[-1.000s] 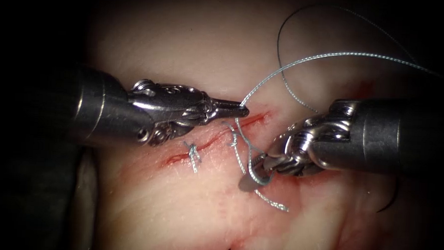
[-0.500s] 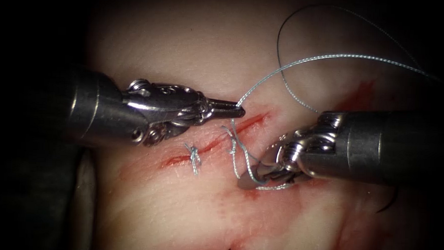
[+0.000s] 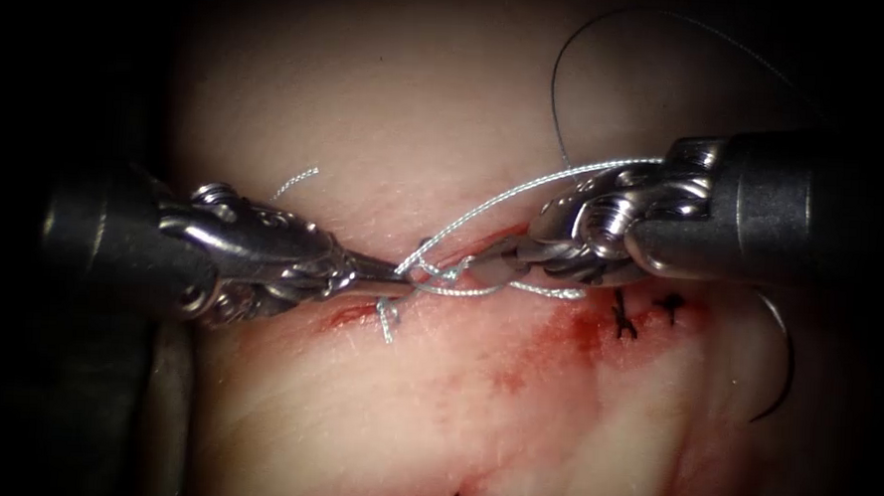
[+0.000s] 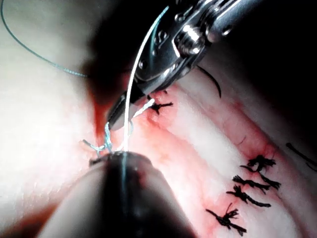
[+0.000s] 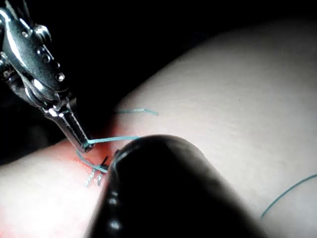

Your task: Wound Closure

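Thread (image 3: 483, 212) lies in a tangle over the cut (image 3: 359, 314) in the tissue (image 3: 388, 126). Left tool (image 3: 396, 274) and right tool (image 3: 496, 265) both pinch it tight, jaws closed. Curved needle (image 3: 783, 367) rests loose, far right.

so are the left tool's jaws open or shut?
Shut: the left tool pinches the pale blue thread at its tip, over the red cut.

A surgical training bench: stitched practice tissue (image 3: 448, 109) under bright endoscope light.

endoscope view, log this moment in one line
left end effector: shut on thread | right end effector: shut on thread | needle: free, right of cut
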You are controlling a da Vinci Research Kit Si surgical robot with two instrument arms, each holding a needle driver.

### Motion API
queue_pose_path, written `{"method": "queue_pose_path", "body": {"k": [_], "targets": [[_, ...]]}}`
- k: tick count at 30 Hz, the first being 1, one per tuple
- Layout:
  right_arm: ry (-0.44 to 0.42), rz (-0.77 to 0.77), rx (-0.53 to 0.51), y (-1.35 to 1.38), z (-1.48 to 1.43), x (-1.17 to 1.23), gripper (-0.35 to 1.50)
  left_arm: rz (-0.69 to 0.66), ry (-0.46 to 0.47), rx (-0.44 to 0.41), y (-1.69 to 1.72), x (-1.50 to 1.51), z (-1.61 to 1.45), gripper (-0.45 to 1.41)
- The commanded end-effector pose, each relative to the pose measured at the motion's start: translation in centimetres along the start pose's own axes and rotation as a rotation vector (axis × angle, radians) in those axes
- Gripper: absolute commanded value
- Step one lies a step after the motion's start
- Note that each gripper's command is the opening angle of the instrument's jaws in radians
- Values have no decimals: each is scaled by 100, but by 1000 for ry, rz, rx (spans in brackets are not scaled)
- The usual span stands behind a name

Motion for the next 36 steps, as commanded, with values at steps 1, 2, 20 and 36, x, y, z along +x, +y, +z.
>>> {"method": "queue_pose_path", "body": {"k": [1,2,20,36], "targets": [[7,9,-5,10,9,9,-35,-3,-45,18,2,-7,7,-45],[9,9,-10,14,9,10,-35,-6,-81,37,4,-13,7,-45],[99,59,-76,75,49,28,-35,-14,-303,-123,54,-72,24,-45],[112,59,-108,96,73,39,-35,-5,-533,-269,135,-123,93,-45]]}}
